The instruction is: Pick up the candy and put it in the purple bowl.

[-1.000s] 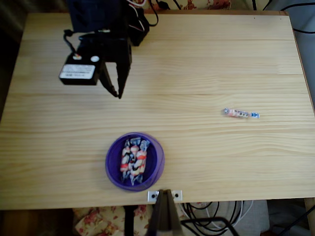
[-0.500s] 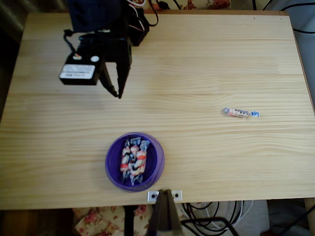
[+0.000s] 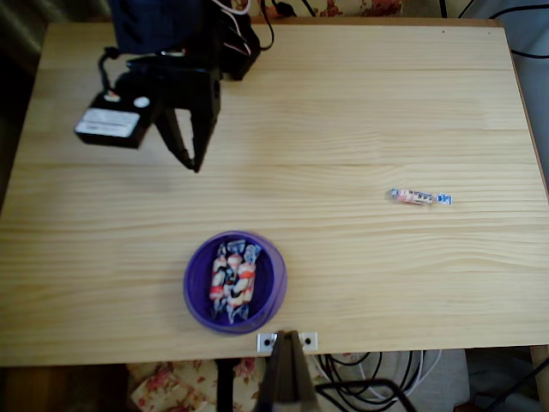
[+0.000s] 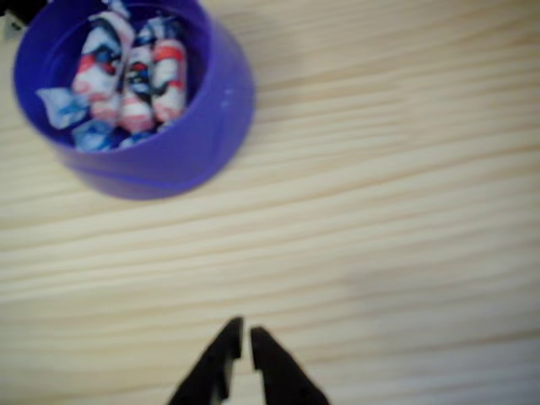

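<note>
One candy (image 3: 419, 197), pale pink and white with blue twisted ends, lies alone on the right side of the wooden table in the overhead view. The purple bowl (image 3: 190, 283) stands near the front edge, left of centre, with several wrapped candies (image 3: 233, 276) inside. My black gripper (image 3: 192, 165) hangs at the back left, above the bowl in the picture and far left of the loose candy. Its fingers are shut with nothing between them. In the wrist view the gripper (image 4: 244, 329) points at bare wood, with the bowl (image 4: 181, 152) and its candies (image 4: 131, 76) at the upper left.
The arm's base and cables (image 3: 240, 39) occupy the back-left edge of the table (image 3: 360, 103). A camera mount (image 3: 287, 343) is clamped to the front edge just below the bowl. Cables hang past the front right edge.
The arm has swung a little to the left. The loose candy and the bowl have stayed put.
</note>
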